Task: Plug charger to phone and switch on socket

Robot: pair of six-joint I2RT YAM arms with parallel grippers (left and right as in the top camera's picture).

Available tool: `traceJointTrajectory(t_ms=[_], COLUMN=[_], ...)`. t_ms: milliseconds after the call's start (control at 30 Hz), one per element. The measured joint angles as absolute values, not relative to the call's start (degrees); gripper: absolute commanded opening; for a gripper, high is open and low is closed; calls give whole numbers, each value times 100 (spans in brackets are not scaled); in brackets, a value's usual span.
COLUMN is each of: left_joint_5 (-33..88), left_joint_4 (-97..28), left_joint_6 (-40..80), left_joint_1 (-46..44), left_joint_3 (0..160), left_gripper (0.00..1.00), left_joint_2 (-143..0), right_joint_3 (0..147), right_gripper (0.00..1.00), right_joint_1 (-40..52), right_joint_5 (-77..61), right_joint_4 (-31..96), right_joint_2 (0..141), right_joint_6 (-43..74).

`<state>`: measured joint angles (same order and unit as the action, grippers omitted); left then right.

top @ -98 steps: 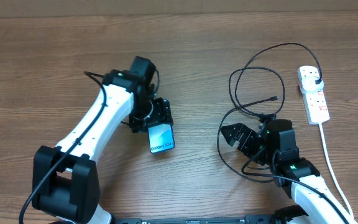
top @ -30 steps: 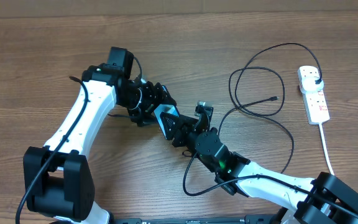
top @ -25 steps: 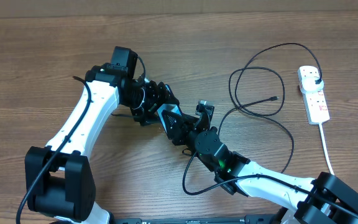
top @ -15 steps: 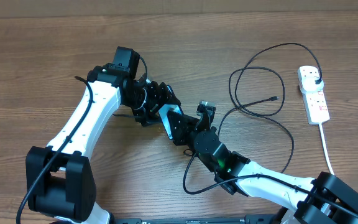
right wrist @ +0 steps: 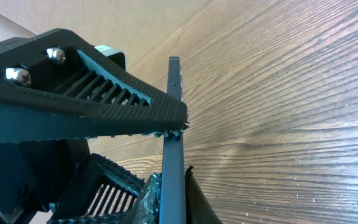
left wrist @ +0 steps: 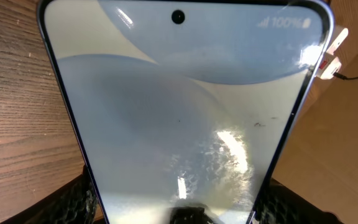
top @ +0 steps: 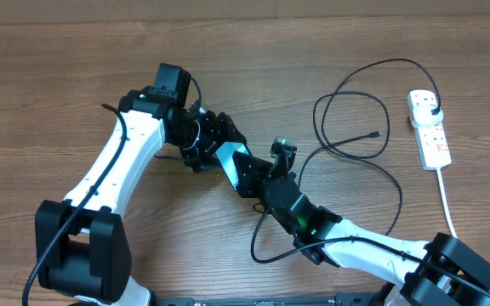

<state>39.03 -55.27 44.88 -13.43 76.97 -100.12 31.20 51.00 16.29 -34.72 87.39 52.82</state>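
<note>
The phone point(top: 228, 155) is clamped in the left tool point(top: 218, 146) over the middle of the desk point(top: 49, 102). Its lit screen is turned toward the left wrist camera. In that view the phone point(left wrist: 179, 124) fills nearly the whole picture, and the ribbed pads point(left wrist: 82, 199) are pressed against its two long edges near the bottom.

The right tool point(top: 253, 174) is set at the phone's other end. In the right wrist view the phone point(right wrist: 173, 174) is seen edge-on, and the right tool point(right wrist: 160, 152) is shown with its fingers nearly closed. The toothed tip of the upper finger point(right wrist: 104, 93) lies against the thin edge, and the phone is gripped.

The charger point(top: 347, 110) is spread in loose loops on the right half of the desk, well apart from the phone. Its small connector tip point(top: 375, 134) lies free on the wood. Its black plug point(top: 433, 108) is seated in the socket point(top: 432, 140), which lies near the right edge. A white cord point(top: 451, 208) runs from the socket toward the front.
</note>
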Motion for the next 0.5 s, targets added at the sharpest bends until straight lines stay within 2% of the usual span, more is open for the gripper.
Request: traceJointTrajectory(t_ms=[133, 233, 500], left_joint_5=[4038, 4451, 5579], left_joint_4=[-5518, -5387, -5352], left_joint_6=[4482, 4340, 3269], left_joint_1=[-1251, -1050, -99], left_joint_3=[7699, 7699, 7730], left_gripper=[83, 98, 100], left_joint_2=[-10012, -10012, -10009], right_joint_3=[3120, 3129, 3144], right_gripper=[4, 4, 4], right_joint_1=[5046, 4919, 4224], right_joint_5=[1553, 1461, 615], right_joint_4=[-3520, -3597, -3533], right_joint_2=[8739, 8739, 8739], right_joint_6=[5256, 5271, 5859])
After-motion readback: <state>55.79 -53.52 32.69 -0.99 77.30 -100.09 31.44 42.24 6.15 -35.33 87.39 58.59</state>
